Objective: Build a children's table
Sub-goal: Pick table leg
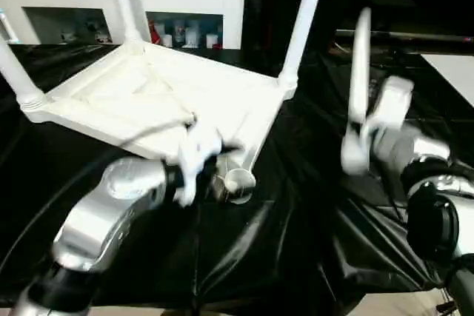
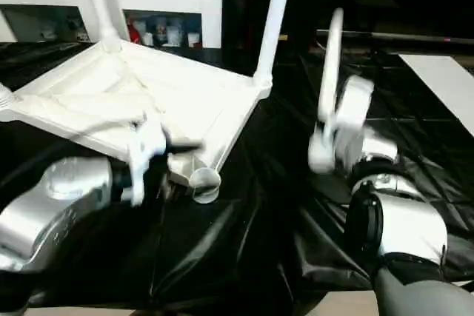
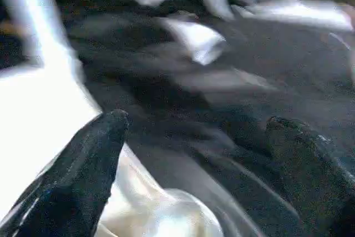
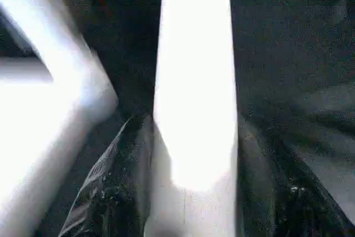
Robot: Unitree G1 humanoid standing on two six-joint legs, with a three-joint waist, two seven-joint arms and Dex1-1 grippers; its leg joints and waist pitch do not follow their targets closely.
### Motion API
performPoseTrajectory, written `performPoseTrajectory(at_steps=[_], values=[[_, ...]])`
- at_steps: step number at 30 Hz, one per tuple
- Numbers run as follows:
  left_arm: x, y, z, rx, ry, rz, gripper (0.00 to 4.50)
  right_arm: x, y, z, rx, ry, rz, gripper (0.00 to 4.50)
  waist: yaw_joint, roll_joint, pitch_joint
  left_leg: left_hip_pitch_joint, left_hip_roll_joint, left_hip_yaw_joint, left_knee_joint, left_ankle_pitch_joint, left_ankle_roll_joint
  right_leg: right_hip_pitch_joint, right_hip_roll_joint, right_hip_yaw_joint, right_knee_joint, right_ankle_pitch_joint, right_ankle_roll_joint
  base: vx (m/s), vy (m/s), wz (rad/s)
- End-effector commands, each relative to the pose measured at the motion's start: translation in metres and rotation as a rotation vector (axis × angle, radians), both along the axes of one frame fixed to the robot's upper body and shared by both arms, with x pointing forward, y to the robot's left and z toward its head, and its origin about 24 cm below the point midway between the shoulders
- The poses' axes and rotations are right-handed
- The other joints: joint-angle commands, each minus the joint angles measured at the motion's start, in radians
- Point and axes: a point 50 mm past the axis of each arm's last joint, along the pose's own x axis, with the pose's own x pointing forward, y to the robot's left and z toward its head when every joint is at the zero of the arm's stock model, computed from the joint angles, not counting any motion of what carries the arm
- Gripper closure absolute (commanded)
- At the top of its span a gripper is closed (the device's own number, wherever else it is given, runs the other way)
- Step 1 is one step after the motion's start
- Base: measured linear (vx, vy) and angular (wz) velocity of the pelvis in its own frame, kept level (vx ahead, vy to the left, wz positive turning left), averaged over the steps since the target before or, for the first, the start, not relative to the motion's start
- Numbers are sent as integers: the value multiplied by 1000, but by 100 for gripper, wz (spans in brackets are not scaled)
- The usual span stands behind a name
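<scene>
1. Step in hand, as you can judge it: the fourth leg. The children's table (image 1: 155,98) lies upside down on the black sheet (image 1: 281,257), three legs standing in its corner sockets; the near corner socket (image 1: 238,180) is empty.
2. Your right gripper (image 4: 194,154) is clamped on the loose leg (image 1: 361,64), held upright, well right of the top.
3. Your left gripper (image 3: 194,154) hangs spread wide, empty, just beside that socket.
4. Next move likely calls for carrying the leg left, its lower end over the socket.
5. Room: open sheet between leg and corner; mind the standing right-hand leg (image 1: 304,16).
</scene>
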Motion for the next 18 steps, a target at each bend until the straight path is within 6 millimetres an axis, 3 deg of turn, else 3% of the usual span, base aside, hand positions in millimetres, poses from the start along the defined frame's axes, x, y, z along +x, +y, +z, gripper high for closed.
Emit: performPoseTrajectory(at_steps=[1, 2, 6, 7, 9, 10, 14, 15, 16, 17, 18], values=[[8, 3, 9, -48, -39, 76, 0, 1, -5, 29, 35, -205, -5, 267, 5, -1, -79, 42, 46, -20, -64, -152, -13, 30, -64, 25, -70, 35, -211, 0, 0, 0], [11, 1, 12, -82, -46, 99, 0, 0, -1, 36, 53, -282, 28, 267, 6, -5, -80, 41, 46, -20, -63, -131, 2, 32, -63, 23, -69, 62, -216, 0, 0, 0], [21, -1, 30, -284, -32, 184, 0, -12, 27, 64, 218, -527, 307, 268, 9, -1, -83, 41, 48, -23, -63, -103, 50, 39, -62, 21, -66, 130, -234, 0, 0, 0], [21, -1, 30, -284, -32, 184, 0, -12, 27, 64, 218, -527, 307, 268, 8, -3, -83, 42, 47, -21, -63, -100, 56, 38, -59, 21, -68, 138, -237, 0, 0, 0], [24, 0, 38, -361, -27, 212, 0, -20, 39, 70, 247, -566, 425, 268, 9, -2, -81, 43, 49, -23, -66, -109, 51, 35, -61, 19, -70, 107, -255, 0, 0, 0], [27, 2, 46, -431, -25, 227, 0, -29, 53, 75, 268, -596, 542, 268, 11, -3, -74, 45, 50, -22, -70, -145, 41, 37, -62, 22, -79, 53, -251, 0, 0, 0], [29, 3, 55, -483, -24, 228, 0, -40, 69, 74, 282, -605, 657, 268, 17, -2, -73, 50, 54, -26, -77, -179, 6, 28, -67, 23, -87, -48, -225, 0, 0, 0], [28, 1, 57, -466, -19, 205, 0, -46, 78, 72, 276, -594, 721, 268, 20, -15, -72, 51, 54, -24, -78, -179, -3, 29, -68, 23, -89, -73, -217, 0, 0, 0], [27, 0, 58, -452, -13, 191, 0, -50, 83, 71, 273, -587, 760, 268, 26, -8, -71, 52, 55, -25, -80, -183, -11, 25, -69, 25, -90, -93, -203, 0, 0, 0], [27, -1, 59, -432, -17, 194, 0, -54, 89, 70, 277, -579, 798, 268, 25, -12, -70, 51, 54, -25, -81, -181, -14, 25, -67, 25, -90, -96, -196, 0, 0, 0], [27, -2, 59, -425, -12, 206, 0, -58, 95, 68, 277, -568, 836, 268, 27, -8, -71, 52, 55, -27, -83, -176, -17, 23, -68, 25, -89, -96, -185, 0, 0, 0]])
